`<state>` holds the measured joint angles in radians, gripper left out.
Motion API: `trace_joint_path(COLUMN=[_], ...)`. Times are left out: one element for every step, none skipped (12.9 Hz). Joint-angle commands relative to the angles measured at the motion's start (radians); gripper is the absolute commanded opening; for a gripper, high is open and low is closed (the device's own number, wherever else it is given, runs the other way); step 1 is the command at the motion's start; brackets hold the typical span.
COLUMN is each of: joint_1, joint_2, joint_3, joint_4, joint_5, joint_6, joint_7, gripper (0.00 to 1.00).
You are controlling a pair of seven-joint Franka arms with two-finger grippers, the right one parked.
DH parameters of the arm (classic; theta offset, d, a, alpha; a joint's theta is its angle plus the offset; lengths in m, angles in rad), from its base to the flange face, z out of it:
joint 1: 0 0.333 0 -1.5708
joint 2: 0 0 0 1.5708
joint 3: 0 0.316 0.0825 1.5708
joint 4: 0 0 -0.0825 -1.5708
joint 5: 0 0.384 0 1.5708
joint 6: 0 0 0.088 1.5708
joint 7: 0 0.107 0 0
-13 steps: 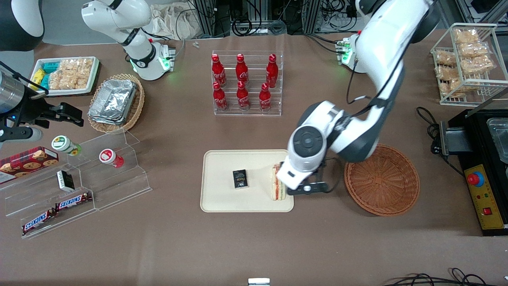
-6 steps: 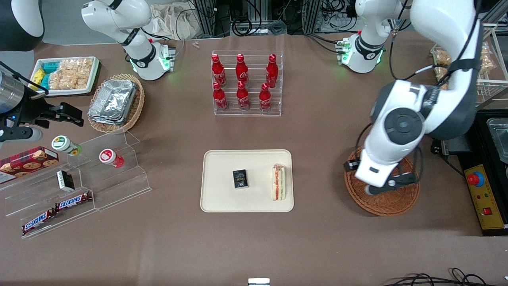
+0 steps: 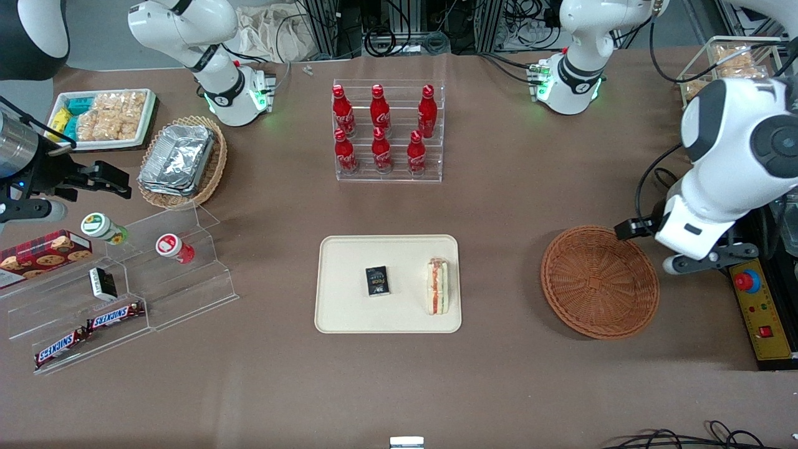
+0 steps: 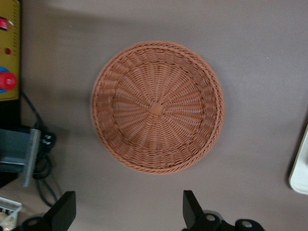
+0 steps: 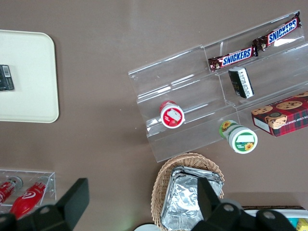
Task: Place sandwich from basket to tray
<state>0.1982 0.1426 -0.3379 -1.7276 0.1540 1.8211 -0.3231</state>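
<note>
- Brown tabletop (image 3: 511, 206) is seen with snack racks and a bottle stand around its edges; the tray (image 3: 349, 312) lies in the middle, the basket (image 3: 598, 282) toward the working arm's end.
- Sandwich (image 3: 437, 287) is now found lying on the tray, beside a small black packet (image 3: 377, 280), on the side nearer the basket. Nothing touches it.
- Basket is seen with nothing inside it in the wrist view (image 4: 157, 106).
- Gripper (image 3: 698, 262), which stood at the sandwich a second ago and over the basket half a second ago, is now drawn off past the basket's rim, beside the yellow control box (image 3: 764, 315).
- Fingers (image 4: 191, 208) are spread wide apart, grasping nothing.
- Judgement: transfer is taken as done; only the retreat remains.
</note>
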Motion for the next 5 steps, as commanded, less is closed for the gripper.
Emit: trace_joint_path(joint_1=[0.067, 0.108, 0.128, 0.145, 0.147], joint_2=[-0.011, 0.008, 0.046, 0.081, 0.110], joint_3=[-0.009, -0.009, -0.009, -0.009, -0.009], joint_4=[0.028, 0.081, 0.150, 0.216, 0.259], joint_5=[-0.071, -0.100, -0.102, -0.103, -0.093], joint_6=[-0.034, -0.061, -0.092, -0.136, -0.176], joint_7=[0.120, 0.122, 0.122, 0.122, 0.130], gripper=[1.00, 1.00, 1.00, 1.00, 1.00])
